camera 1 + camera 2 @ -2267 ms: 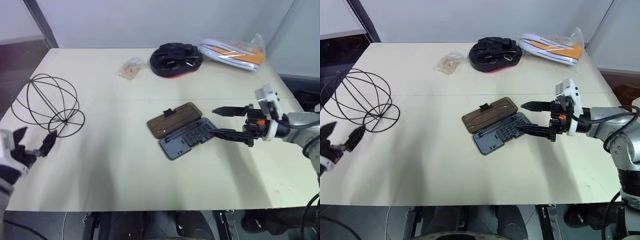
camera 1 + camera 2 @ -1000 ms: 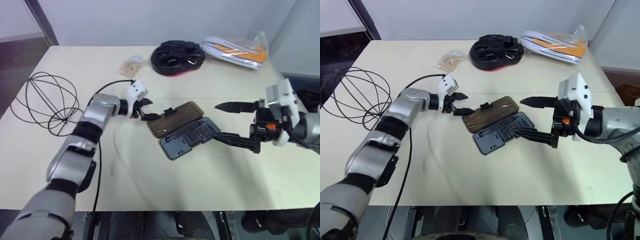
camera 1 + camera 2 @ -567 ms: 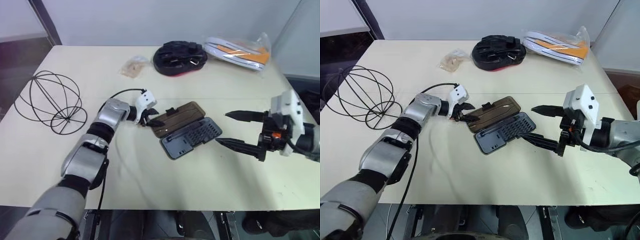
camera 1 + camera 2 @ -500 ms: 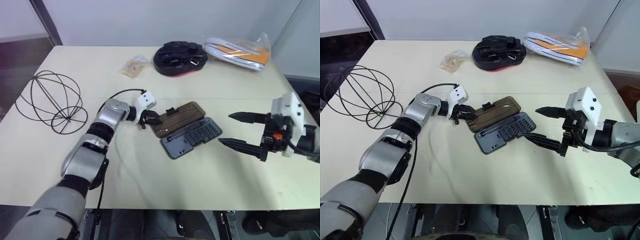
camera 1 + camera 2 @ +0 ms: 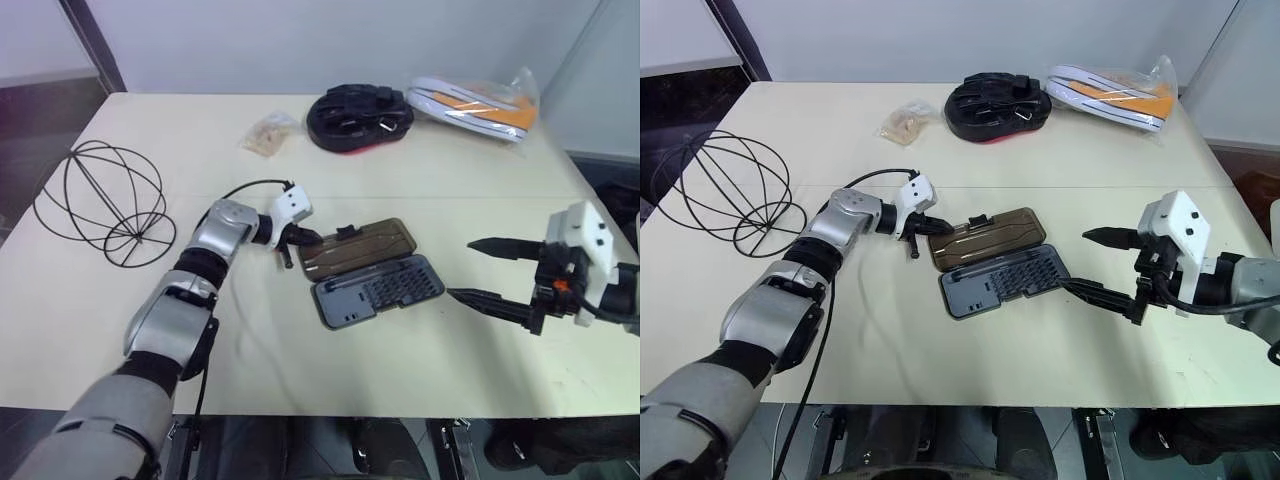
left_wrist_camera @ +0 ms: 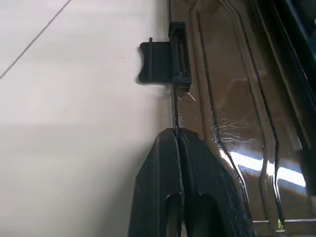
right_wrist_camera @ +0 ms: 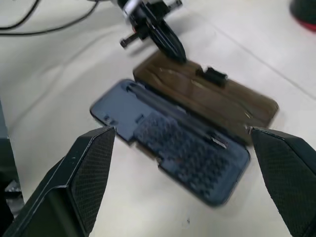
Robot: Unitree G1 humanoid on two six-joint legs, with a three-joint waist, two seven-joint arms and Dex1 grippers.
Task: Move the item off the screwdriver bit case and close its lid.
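Wire ball (image 5: pixel 103 203): sits on the table (image 5: pixel 300 385) far out at 9 o'clock from the case, well apart from it.
Left gripper (image 5: pixel 300 239): fingers pressed tight together, tips at the 9 o'clock end of the lid, on its edge. I cannot tell if they pinch it.
Lid (image 5: pixel 360 247): brown, lying flat and open.
Case (image 5: pixel 378 291): grey tray, nothing on top.
Right gripper (image 5: pixel 468 268): fingers spread wide, holding nothing, at 3 o'clock from the case.
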